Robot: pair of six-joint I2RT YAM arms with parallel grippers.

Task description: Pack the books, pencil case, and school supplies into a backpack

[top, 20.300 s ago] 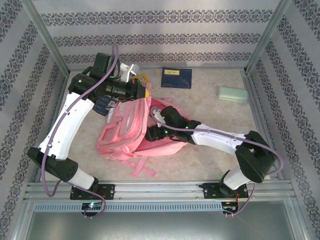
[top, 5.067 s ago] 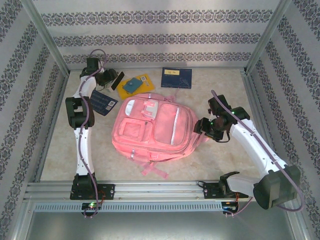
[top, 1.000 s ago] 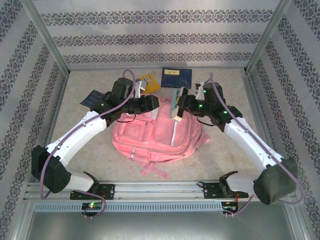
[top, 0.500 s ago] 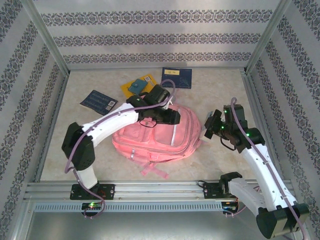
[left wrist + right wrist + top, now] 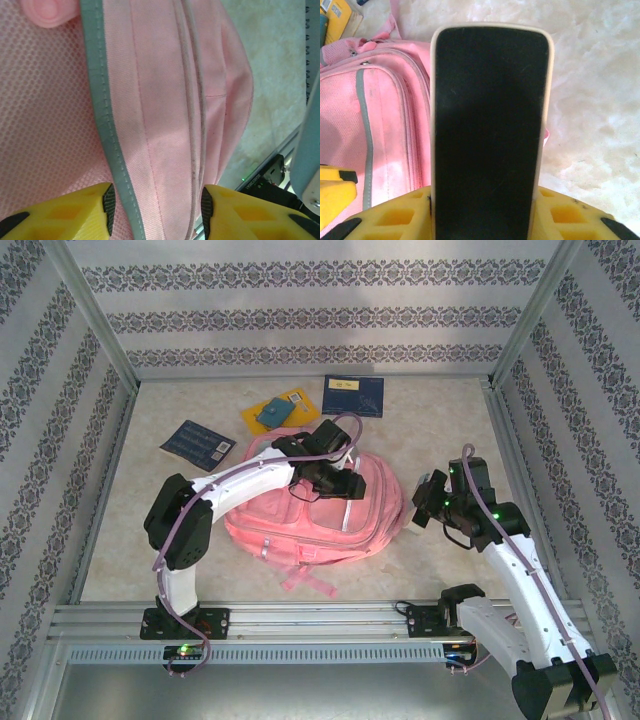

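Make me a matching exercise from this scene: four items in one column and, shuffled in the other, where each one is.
Items
1. navy book
2. patterned book
3. pencil case
4. teal book

Places
A. held in the right gripper
B. lying on the yellow-orange book
C. left of the backpack
D. beyond the backpack, rightmost of the books

Pairs: 1-D, 2-C, 3-A, 4-B
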